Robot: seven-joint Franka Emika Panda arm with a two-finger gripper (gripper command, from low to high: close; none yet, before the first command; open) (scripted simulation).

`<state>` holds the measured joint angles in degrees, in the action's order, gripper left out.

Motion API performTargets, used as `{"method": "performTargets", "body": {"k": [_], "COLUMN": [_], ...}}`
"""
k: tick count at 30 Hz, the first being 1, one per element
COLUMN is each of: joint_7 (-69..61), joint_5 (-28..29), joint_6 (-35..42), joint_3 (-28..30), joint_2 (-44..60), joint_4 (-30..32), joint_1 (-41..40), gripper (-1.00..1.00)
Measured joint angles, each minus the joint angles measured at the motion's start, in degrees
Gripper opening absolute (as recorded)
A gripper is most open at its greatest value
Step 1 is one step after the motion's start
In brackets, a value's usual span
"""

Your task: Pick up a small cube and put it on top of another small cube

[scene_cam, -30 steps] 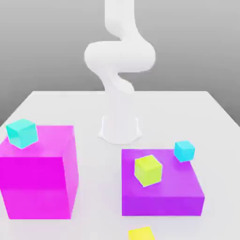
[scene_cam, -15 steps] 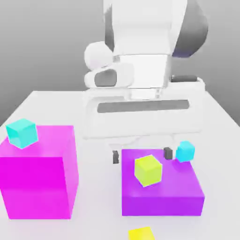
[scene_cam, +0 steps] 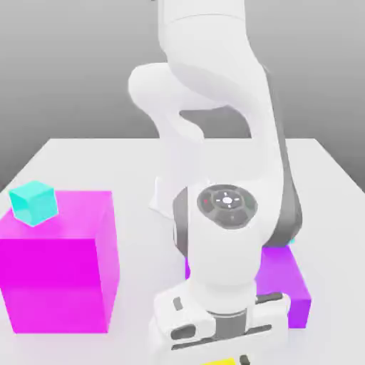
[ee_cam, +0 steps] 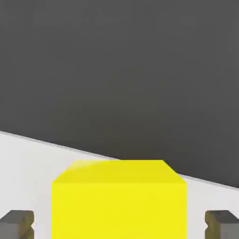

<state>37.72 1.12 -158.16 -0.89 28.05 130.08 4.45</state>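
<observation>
— Where is the small yellow cube right now?

— On the white table, at the near edge of the exterior view, where just a sliver of yellow shows beneath the arm's hand. The hand view has it close up, sitting between the two dark fingertips.

— So is the gripper clamped on it?

— No. The fingers stand spread, one on each side of the cube with a strip of white table visible between each pad and the cube's face. I would call them apart from it rather than touching, though the hand view cuts off low, so the very tips are hard to judge.

— And the arm itself?

— The white Panda arm bends forward and down over the front of the table, its wrist and hand covering most of the purple block behind it.

— What else is on the table?

— A large magenta block on the exterior view's left, with a small cyan cube resting on its top near the far left corner. It is well apart from the gripper.
</observation>
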Motion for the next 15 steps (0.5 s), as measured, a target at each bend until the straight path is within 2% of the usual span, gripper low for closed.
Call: {"method": "performTargets", "body": {"k": [4,8,15], "joint_7": [0.0,-0.2,12.9], "joint_5": [0.0,-0.3,-2.0], "joint_6": [-0.2,5.3,18.1], "joint_3": [0.0,-0.2,7.2], "joint_2": [0.3,-6.6,-21.0], "joint_4": [-0.1,1.3,2.9], "joint_1": [0.0,-0.2,-5.1], "gripper": [-1.0,-1.0,-1.0]}}
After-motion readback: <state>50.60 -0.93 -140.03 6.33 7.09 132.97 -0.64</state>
